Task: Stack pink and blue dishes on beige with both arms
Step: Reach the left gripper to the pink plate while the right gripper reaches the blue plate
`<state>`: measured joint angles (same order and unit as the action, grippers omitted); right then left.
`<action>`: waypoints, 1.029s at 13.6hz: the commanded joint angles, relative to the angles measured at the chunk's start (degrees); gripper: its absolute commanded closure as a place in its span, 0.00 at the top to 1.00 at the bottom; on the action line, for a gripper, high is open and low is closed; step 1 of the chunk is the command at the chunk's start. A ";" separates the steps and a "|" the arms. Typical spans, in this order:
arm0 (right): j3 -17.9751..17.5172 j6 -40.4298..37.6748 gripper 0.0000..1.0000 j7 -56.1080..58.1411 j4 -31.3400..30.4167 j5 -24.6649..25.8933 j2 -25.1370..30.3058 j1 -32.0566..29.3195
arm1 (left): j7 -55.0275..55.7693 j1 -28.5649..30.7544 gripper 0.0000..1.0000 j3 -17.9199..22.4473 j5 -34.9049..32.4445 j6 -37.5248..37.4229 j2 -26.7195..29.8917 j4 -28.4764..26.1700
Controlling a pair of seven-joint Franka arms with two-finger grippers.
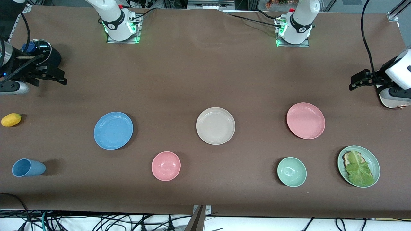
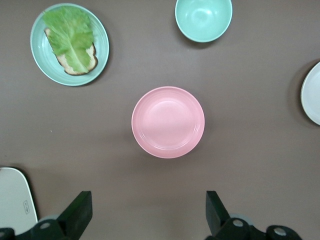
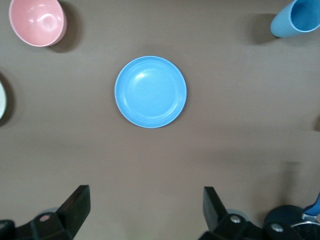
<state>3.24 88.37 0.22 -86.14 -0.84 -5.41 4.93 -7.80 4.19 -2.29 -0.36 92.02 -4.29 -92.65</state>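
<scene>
Matte round pink plate (image 2: 168,122), blue plate (image 3: 150,91), beige plate (image 1: 215,125) (low rim) apart; left gripper (image 2: 147,210), right gripper (image 3: 145,207) released, seemingly aloft.

Open brown table (image 1: 205,70) between the bases and the row of plates. Bare strips each side of beige plate (image 1: 215,125), toward blue plate (image 1: 113,130) and pink plate (image 1: 305,120). Nearer the camera, spaced out: pink bowl (image 1: 166,166), green bowl (image 1: 292,172), lettuce plate (image 1: 358,166), blue cup (image 1: 28,167). Lemon (image 1: 11,119) at the right arm's end.
</scene>
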 commanded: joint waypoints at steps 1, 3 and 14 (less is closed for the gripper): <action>-0.25 0.31 1.00 0.31 0.71 1.90 -0.57 -0.36 | -1.25 -0.15 1.00 0.10 -0.34 -0.44 -2.39 1.25; -0.25 0.40 1.00 0.31 0.71 1.46 -0.57 -0.36 | -2.65 0.82 1.00 0.27 -0.08 -0.35 -2.66 1.16; -0.96 2.33 1.00 -0.40 0.88 1.28 -1.44 1.04 | -3.72 3.54 1.00 0.71 -0.08 2.18 -21.71 2.83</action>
<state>2.70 90.09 0.20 -86.07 0.01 -5.83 5.14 -9.88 7.00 -1.54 -0.37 93.26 -22.43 -92.36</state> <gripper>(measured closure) 0.000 0.000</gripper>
